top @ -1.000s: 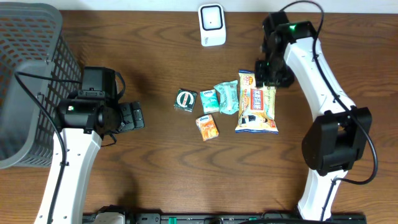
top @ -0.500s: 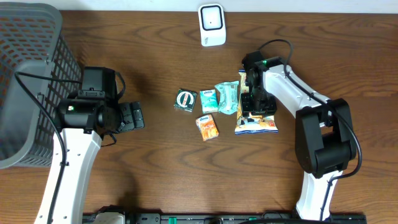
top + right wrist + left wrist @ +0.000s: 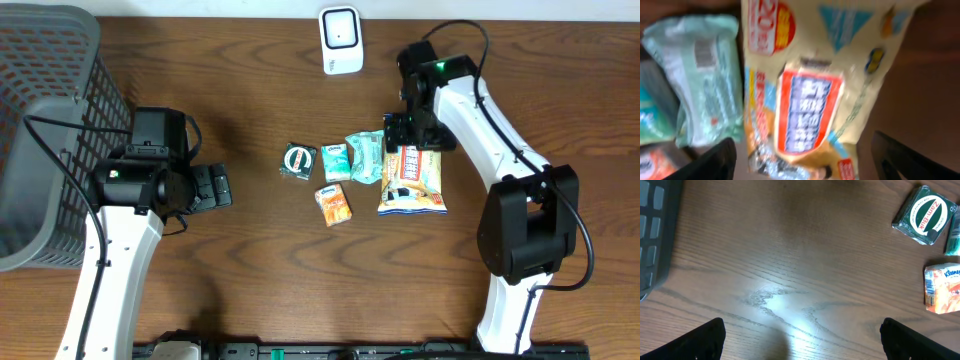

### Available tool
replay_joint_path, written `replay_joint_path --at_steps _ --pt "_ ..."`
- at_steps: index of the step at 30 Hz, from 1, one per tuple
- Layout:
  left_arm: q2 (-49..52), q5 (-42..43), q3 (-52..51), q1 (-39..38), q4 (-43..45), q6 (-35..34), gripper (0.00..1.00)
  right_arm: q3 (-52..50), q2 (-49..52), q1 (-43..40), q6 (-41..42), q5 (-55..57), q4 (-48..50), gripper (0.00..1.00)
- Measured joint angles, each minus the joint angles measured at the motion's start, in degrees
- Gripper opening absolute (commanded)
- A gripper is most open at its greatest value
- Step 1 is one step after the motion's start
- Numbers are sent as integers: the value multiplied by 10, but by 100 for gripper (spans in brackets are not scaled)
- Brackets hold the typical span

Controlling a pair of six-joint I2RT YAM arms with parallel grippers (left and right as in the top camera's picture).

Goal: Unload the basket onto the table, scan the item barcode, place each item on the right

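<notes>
Overhead: the snack bag [image 3: 415,180] lies flat between the bench's [image 3: 300,280] middle and right edge, nearer than the scanner [image 3: 341,40] at the far edge. The right claw [image 3: 408,135] hovers over its top end, probably to lift it. Left wrist: the left claw [image 3: 802,342] gapes wide over bare wood, idle. Right wrist: jaws stand spread either side of the snack bag, gripping nothing.

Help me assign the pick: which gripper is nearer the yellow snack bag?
Right. The right gripper hovers over one end of the yellow snack bag; the left gripper is far off, on the other side of the small packets.
</notes>
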Motion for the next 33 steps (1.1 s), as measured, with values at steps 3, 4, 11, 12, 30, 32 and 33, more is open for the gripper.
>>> replay_joint_path --at_steps 3,4,11,12,30,32,33 --pt "0 0 0 0 0 0 98 -5 0 0 -1 16 44 75" --pt "0 0 0 0 0 0 98 -10 0 0 0 20 63 75" --pt "0 0 0 0 0 0 98 -40 35 -1 -1 35 143 80" --pt "0 0 0 0 0 0 98 -42 46 -3 -1 36 151 86" --pt "0 0 0 0 0 0 98 171 83 -33 1 53 -137 92" --pt "0 0 0 0 0 0 98 175 83 -32 1 54 -181 70" --pt "0 0 0 0 0 0 98 172 83 -32 1 53 -202 61"
